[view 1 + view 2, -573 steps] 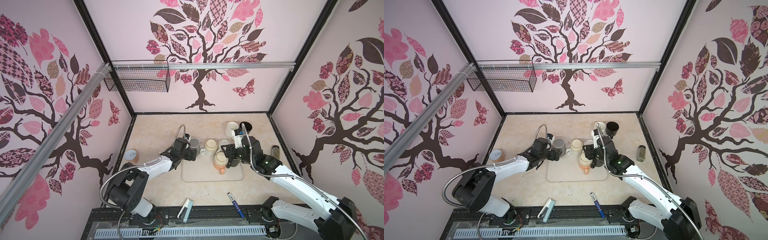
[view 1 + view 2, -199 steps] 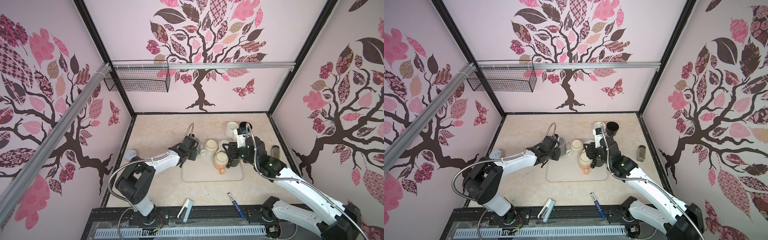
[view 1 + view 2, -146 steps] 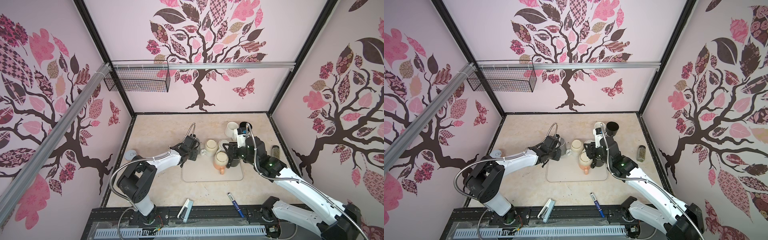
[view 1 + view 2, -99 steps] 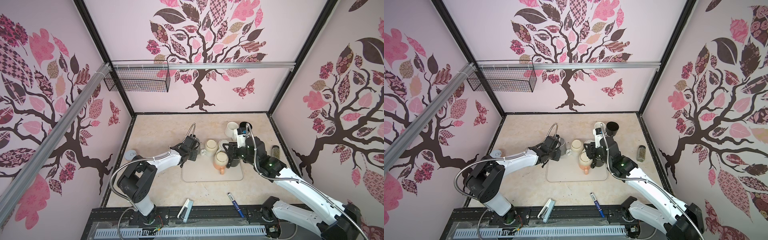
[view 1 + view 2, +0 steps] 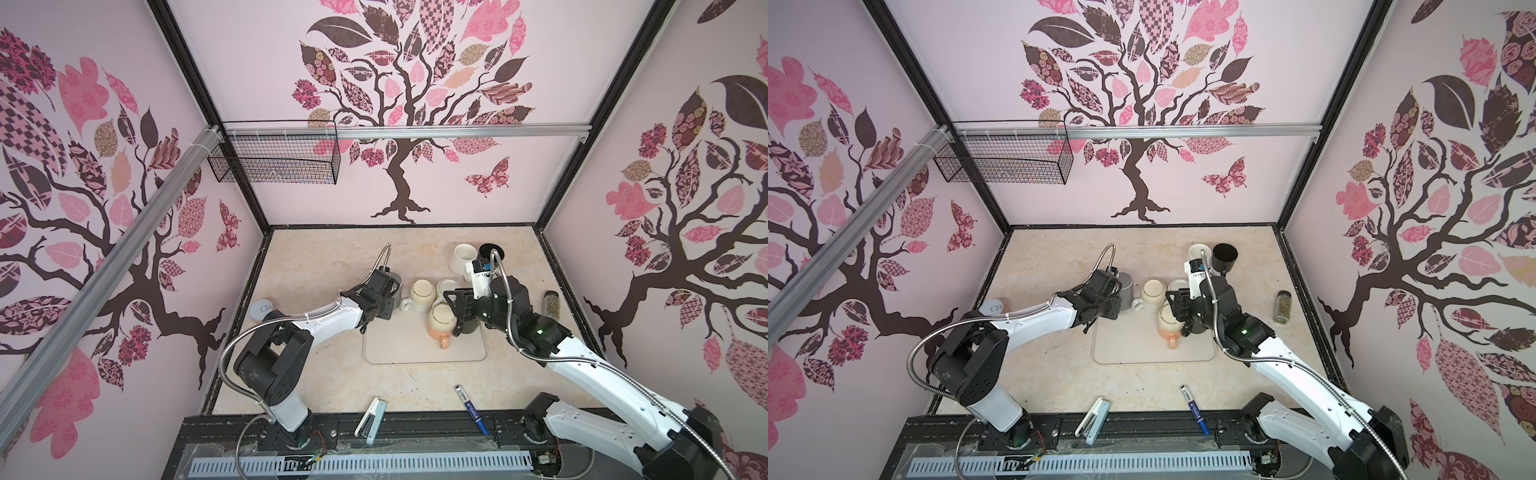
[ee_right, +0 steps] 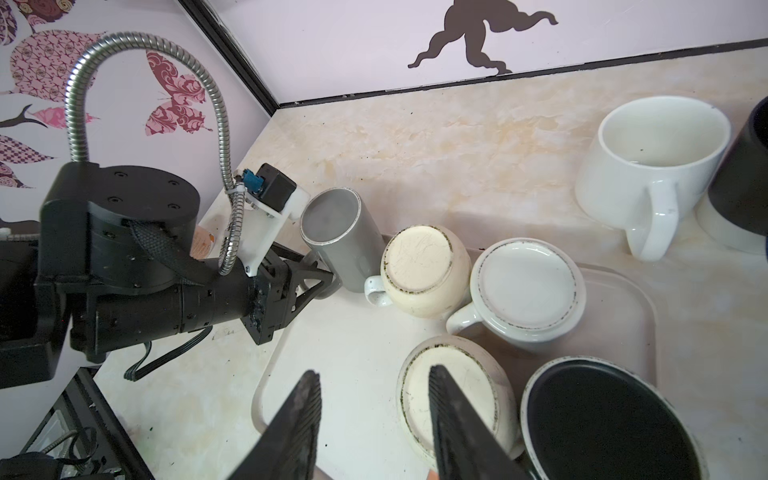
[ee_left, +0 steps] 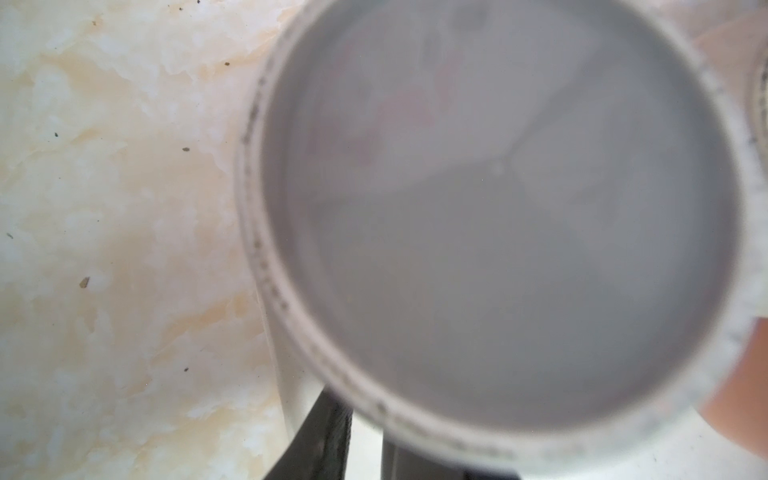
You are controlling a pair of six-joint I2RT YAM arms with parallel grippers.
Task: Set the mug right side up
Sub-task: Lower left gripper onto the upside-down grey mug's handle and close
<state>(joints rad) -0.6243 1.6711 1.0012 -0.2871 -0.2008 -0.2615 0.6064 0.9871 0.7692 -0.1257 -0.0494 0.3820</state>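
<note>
A grey mug (image 5: 397,286) (image 5: 1126,291) stands upside down at the tray's back left corner. Its flat base fills the left wrist view (image 7: 498,208). My left gripper (image 5: 385,308) (image 6: 322,276) lies low against the mug's near side, its fingers closed narrowly on the handle. The fingertips are hidden under the base in the left wrist view (image 7: 365,436). My right gripper (image 5: 455,309) (image 6: 374,415) hovers open over the tray. One finger is above a peach mug's upturned base (image 6: 453,399), and it holds nothing.
On the tray (image 5: 424,353) also stand upside-down cream (image 5: 423,293), white (image 5: 446,286) and black (image 6: 602,419) mugs. Upright white (image 5: 462,257) and black (image 5: 490,252) mugs stand behind it. A spice jar (image 5: 550,305) is at the right; a pen (image 5: 469,409) lies at the front.
Since the oldest frames my left arm has reached further in at the grey mug. Over the last second hardly anything has moved, and the mug still stands upside down.
</note>
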